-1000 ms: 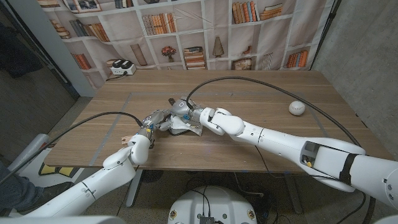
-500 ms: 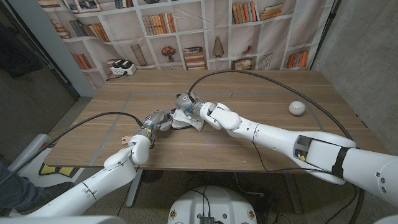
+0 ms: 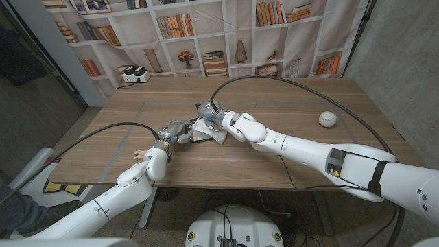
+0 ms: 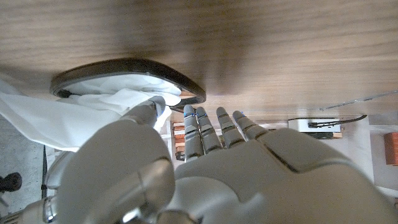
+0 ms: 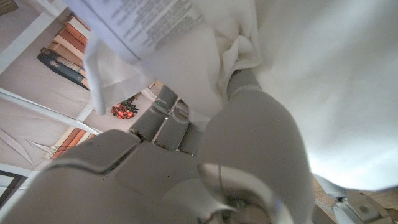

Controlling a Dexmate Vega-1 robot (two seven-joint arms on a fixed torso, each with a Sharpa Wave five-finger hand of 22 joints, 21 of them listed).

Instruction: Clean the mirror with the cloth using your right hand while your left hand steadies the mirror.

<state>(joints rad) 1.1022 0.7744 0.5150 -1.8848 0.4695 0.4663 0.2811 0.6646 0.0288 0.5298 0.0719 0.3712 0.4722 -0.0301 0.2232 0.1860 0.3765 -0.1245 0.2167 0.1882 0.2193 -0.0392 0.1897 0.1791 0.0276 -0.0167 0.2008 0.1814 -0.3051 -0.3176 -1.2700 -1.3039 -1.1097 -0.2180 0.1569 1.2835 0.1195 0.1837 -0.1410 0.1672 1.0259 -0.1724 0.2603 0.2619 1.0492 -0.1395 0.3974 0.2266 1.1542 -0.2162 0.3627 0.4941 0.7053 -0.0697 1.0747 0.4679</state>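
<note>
The mirror (image 4: 186, 90), a dark-rimmed oval, lies flat on the wooden table (image 3: 288, 103). A white cloth (image 3: 211, 132) is bunched over it and covers most of its face (image 4: 74, 118). My right hand (image 3: 209, 114) grips the cloth (image 5: 323, 93) and presses it down on the mirror. My left hand (image 3: 174, 132) holds the mirror at its near left rim; in the left wrist view its thumb lies on the cloth-covered face and its fingers (image 4: 211, 127) reach along the rim. A printed tag (image 5: 143, 18) hangs from the cloth.
A white ball (image 3: 328, 118) sits at the table's right side. A small black-and-white device (image 3: 134, 74) stands at the back left corner. A tan tag (image 3: 140, 154) lies near the front edge by my left forearm. Black cables arc over both arms.
My right hand has slid the cloth a little toward the far side of the mirror. The left hand has stayed on the rim.
</note>
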